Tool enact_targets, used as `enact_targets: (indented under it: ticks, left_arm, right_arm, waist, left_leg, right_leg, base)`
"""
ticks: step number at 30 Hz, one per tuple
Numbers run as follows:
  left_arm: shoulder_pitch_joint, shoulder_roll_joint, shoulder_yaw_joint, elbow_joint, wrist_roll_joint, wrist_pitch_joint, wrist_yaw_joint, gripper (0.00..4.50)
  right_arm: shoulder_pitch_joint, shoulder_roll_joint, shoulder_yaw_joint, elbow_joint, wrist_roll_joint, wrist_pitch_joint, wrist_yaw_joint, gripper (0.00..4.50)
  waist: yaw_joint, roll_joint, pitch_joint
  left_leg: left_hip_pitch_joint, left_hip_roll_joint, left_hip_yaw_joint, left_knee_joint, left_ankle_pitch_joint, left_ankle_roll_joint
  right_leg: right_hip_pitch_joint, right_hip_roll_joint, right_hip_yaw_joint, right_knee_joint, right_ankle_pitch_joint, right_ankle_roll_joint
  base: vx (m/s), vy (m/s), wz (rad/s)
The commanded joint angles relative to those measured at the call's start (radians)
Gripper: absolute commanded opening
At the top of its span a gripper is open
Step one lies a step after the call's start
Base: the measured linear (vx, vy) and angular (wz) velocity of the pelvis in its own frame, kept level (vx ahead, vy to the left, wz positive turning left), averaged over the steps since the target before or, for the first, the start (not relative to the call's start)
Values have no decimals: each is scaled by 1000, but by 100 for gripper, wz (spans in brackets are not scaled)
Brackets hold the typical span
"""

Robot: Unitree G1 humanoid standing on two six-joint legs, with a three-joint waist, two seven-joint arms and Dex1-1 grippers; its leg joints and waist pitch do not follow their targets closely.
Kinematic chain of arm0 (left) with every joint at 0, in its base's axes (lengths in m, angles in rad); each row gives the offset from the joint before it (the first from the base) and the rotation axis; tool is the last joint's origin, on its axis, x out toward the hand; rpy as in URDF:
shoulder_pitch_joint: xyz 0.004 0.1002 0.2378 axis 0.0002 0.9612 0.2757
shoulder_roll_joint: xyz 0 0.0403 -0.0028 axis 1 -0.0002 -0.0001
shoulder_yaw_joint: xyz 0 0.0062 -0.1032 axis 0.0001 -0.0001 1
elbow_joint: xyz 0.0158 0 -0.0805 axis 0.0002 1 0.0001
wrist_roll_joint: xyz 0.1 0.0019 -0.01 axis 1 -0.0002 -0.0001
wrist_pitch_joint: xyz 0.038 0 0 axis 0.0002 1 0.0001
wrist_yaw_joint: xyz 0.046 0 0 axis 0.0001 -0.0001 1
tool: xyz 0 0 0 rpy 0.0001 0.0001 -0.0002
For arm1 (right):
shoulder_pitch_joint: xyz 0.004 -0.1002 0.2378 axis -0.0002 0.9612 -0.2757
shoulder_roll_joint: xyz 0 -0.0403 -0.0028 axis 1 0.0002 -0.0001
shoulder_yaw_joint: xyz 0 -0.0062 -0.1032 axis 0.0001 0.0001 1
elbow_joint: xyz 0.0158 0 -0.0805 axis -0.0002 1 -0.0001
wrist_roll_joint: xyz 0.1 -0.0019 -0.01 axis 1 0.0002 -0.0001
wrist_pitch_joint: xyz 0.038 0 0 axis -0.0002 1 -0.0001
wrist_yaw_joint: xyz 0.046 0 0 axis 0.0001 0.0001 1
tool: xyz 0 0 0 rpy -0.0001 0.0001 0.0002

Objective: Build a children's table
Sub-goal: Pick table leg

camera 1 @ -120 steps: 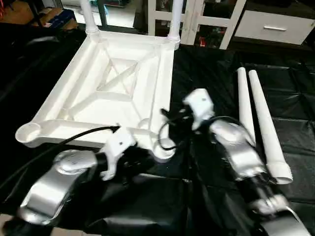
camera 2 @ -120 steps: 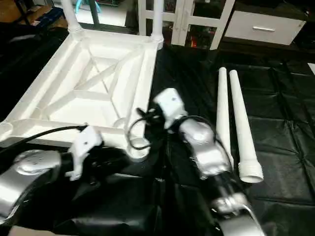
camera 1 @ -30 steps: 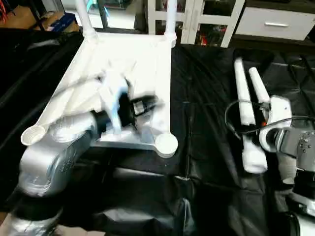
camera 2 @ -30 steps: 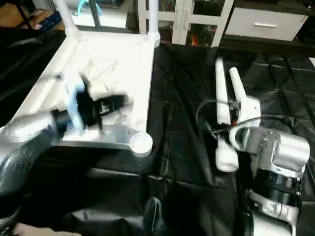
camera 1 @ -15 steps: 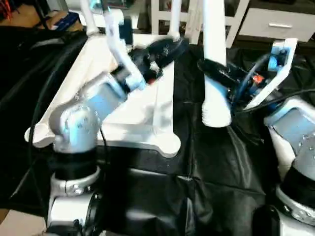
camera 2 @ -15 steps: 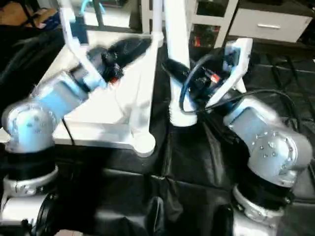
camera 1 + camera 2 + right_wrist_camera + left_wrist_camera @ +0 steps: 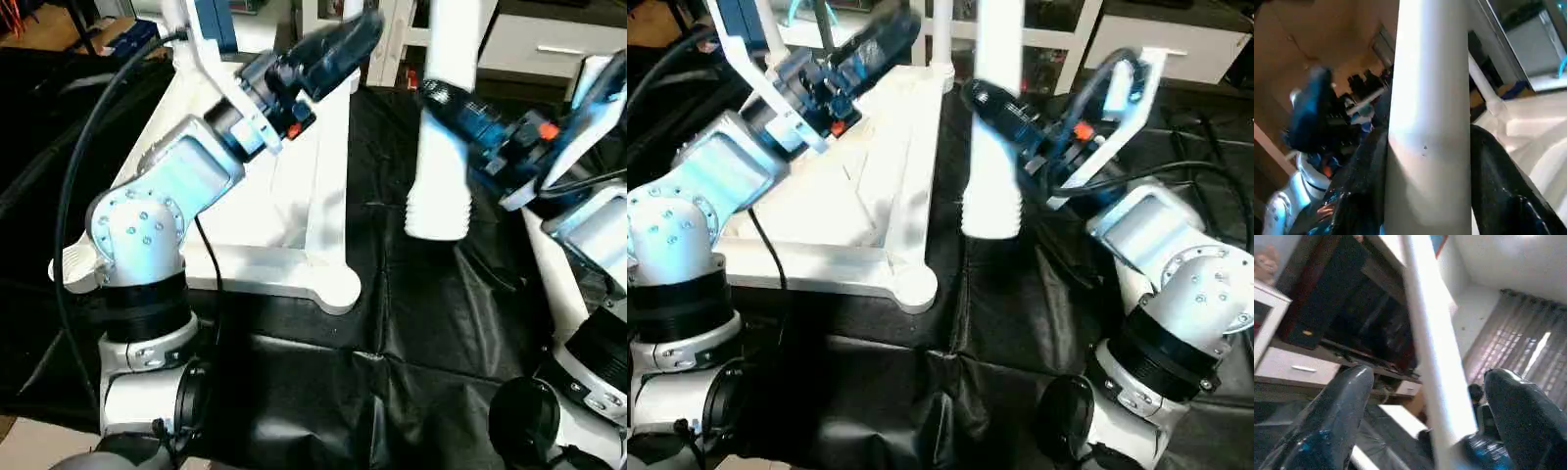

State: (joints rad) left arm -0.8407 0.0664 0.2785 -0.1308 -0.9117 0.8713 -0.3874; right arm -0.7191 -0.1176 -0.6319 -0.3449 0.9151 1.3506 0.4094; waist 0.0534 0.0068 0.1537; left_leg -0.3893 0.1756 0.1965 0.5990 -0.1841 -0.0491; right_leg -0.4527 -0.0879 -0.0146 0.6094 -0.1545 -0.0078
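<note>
The white tabletop (image 7: 294, 211) lies upside down on the black cloth, its near right corner socket (image 7: 338, 287) bare. A leg (image 7: 942, 29) stands in a far corner socket. My right gripper (image 7: 446, 98) is shut on a white tube leg (image 7: 438, 181) and holds it upright above the cloth, just right of the tabletop; the right wrist view has its fingers (image 7: 1493, 166) clamped on that leg (image 7: 1430, 122). My left gripper (image 7: 343, 39) is raised over the tabletop's far edge. It is open, fingers (image 7: 1337, 411) spread wide, and the held leg (image 7: 1432, 357) shows between them without touching.
Another loose leg (image 7: 547, 284) lies on the black-draped work table (image 7: 411, 323) behind my right arm. White shelving and a drawer unit (image 7: 1176, 39) stand behind the table. A black cable (image 7: 73, 176) loops from my left arm.
My right gripper has lifted a leg off the cloth and turned it upright. My left arm has risen from the tabletop toward that leg and its fingers have spread apart.
</note>
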Motion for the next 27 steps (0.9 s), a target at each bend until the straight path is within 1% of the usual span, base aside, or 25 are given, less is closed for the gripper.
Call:
enact_targets:
  ticks: [1,2,3,4,5,6,7,8,9,10,11,12,13,15,18,19,21,22,24,25,27]
  left_arm:
    - [-25,0,-6,8,-13,21,7,439]
    - [-42,7,-21,39,18,23,29,445]
    - [-42,7,-22,41,20,23,31,449]
    - [-45,9,-25,49,32,20,37,450]
    - [-48,12,-32,59,50,18,49,450]
    - [-53,24,-50,80,88,13,68,450]
    - [-54,29,-57,90,103,12,79,450]
    - [-56,28,-55,97,104,9,86,450]
    - [-58,26,-50,103,95,11,93,450]
    - [-58,26,-50,103,95,11,93,450]
    - [-60,27,-47,107,87,20,99,450]
    - [-61,31,-50,110,88,23,102,450]
    - [-61,30,-49,111,89,24,105,450]
    - [-63,27,-45,121,98,24,122,450]
    - [-70,25,-33,147,122,6,152,450]
    - [-72,24,-25,152,118,6,158,450]
    - [-78,23,-8,159,100,7,168,450]
    - [-79,22,-4,159,95,7,168,450]
    - [-82,13,7,148,64,12,163,450]
    - [-85,6,12,145,51,12,165,450]
    - [-89,-4,19,142,37,2,169,450]
  right_arm:
    - [19,-49,66,-58,-16,13,-2,183]
    - [64,-130,178,-95,-51,-28,-1,183]
    - [66,-133,183,-96,-53,-30,-1,183]
    - [72,-147,201,-100,-64,-39,0,183]
    - [89,-183,252,-112,-107,-74,15,183]
    - [107,-229,320,-126,-167,-118,27,183]
    - [113,-250,354,-134,-202,-143,30,183]
    - [111,-254,367,-136,-219,-152,22,183]
    - [110,-272,393,-141,-248,-171,22,183]
    - [110,-272,393,-141,-248,-171,22,183]
    - [111,-288,415,-143,-266,-200,15,183]
    - [110,-293,425,-142,-269,-217,4,183]
    - [112,-300,433,-143,-274,-225,5,183]
    - [116,-328,467,-147,-303,-259,14,183]
    - [122,-332,483,-136,-335,-308,11,183]
    - [121,-332,485,-134,-342,-315,11,183]
    - [125,-339,493,-133,-353,-327,23,183]
    - [127,-343,497,-133,-354,-330,29,183]
    - [143,-359,521,-145,-351,-334,50,183]
    - [151,-369,537,-151,-349,-339,63,183]
    - [163,-385,561,-158,-339,-337,83,183]
  waist:
    - [3,-17,-85]
    - [4,-17,-83]
    - [6,-16,-84]
    - [5,-17,-83]
    - [5,-19,-85]
    - [8,-16,-84]
    - [7,-19,-84]
    - [7,-19,-84]
    - [4,-18,-84]
    - [5,-16,-85]
    - [4,-18,-86]
    - [4,-16,-86]
    - [3,-17,-85]
    - [4,-17,-86]
    - [4,-17,-84]
    - [4,-16,-84]
    - [4,-16,-83]
    - [3,-17,-84]
    - [3,-17,-83]
    - [4,-17,-83]
    - [4,-17,-83]
  left_leg:
    - [16,17,-9,-63,-28,35]
    - [17,18,-10,-64,-27,25]
    - [19,18,-10,-64,-31,11]
    - [18,17,-11,-65,-35,8]
    - [14,17,-11,-64,-43,6]
    - [15,19,-12,-65,-47,-3]
    - [15,18,-12,-65,-42,-10]
    - [13,17,-12,-64,-41,-11]
    - [11,15,-12,-64,-42,-12]
    - [13,16,-12,-63,-40,-14]
    - [12,15,-12,-62,-32,-6]
    - [12,16,-12,-62,-24,0]
    - [12,16,-11,-61,-25,6]
    - [12,17,-11,-60,-27,22]
    - [12,19,-10,-60,-41,38]
    - [12,18,-10,-60,-43,38]
    - [12,18,-11,-61,-51,37]
    - [12,18,-11,-60,-48,39]
    - [13,19,-10,-60,-49,47]
    - [12,20,-10,-60,-50,49]
    - [12,20,-10,-59,-50,54]
  right_leg:
    - [70,-21,22,-63,-157,-179]
    - [71,-20,23,-64,-159,-163]
    - [71,-19,24,-67,-161,-141]
    - [70,-20,25,-66,-165,-138]
    - [71,-22,24,-67,-176,-131]
    - [70,-24,26,-68,-184,-121]
    - [70,-20,26,-68,-177,-114]
    - [71,-21,26,-67,-172,-112]
    - [71,-21,26,-66,-165,-118]
    - [70,-21,26,-64,-157,-124]
    - [72,-20,27,-61,-126,-140]
    - [73,-20,26,-58,-99,-156]
    - [72,-20,26,-58,-91,-165]
    - [75,-20,26,-56,-73,-189]
    - [74,-21,26,-59,-91,-196]
    - [73,-20,26,-59,-96,-196]
    - [74,-22,26,-60,-110,-198]
    - [75,-22,26,-59,-103,-202]
    - [74,-21,26,-59,-95,-212]
    - [76,-22,26,-59,-89,-218]
    - [75,-22,26,-58,-84,-222]
  base:
    - [0,0,0]
    - [0,0,0]
    - [0,0,0]
    - [0,0,0]
    - [0,0,0]
    - [0,0,0]
    - [0,0,0]
    - [0,0,0]
    - [0,0,0]
    - [0,0,0]
    - [0,0,0]
    - [0,0,0]
    - [0,0,0]
    - [0,0,0]
    - [0,0,0]
    - [0,0,0]
    - [0,0,0]
    - [0,0,0]
    - [0,0,0]
    - [0,0,0]
    - [0,0,0]
